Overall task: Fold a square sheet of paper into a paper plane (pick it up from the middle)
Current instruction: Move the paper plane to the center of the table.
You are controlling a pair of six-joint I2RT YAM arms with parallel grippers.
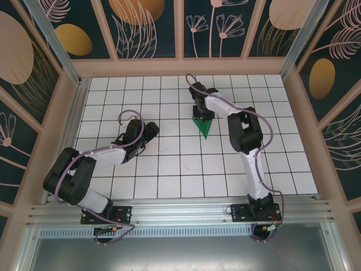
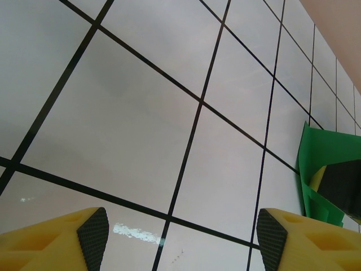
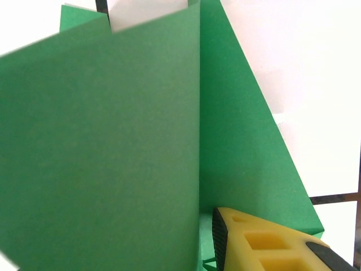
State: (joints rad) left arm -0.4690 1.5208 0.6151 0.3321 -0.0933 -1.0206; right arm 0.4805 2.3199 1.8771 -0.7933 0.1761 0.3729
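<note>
Yellow fingertips (2) of the left end effector stand spread above the tiled surface. 1 green paper plane sits mid-surface, nose toward the near edge, wide end under the right end effector; whether that one pinches it, I cannot tell.

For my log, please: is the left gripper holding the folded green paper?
No, the left gripper stands open over bare white tiles.

White tiled tabletop, black grid lines, glossy. Around it on three sides: wood-framed dark-teal wall panels, floral print. Along its near edge: aluminium rail.
</note>
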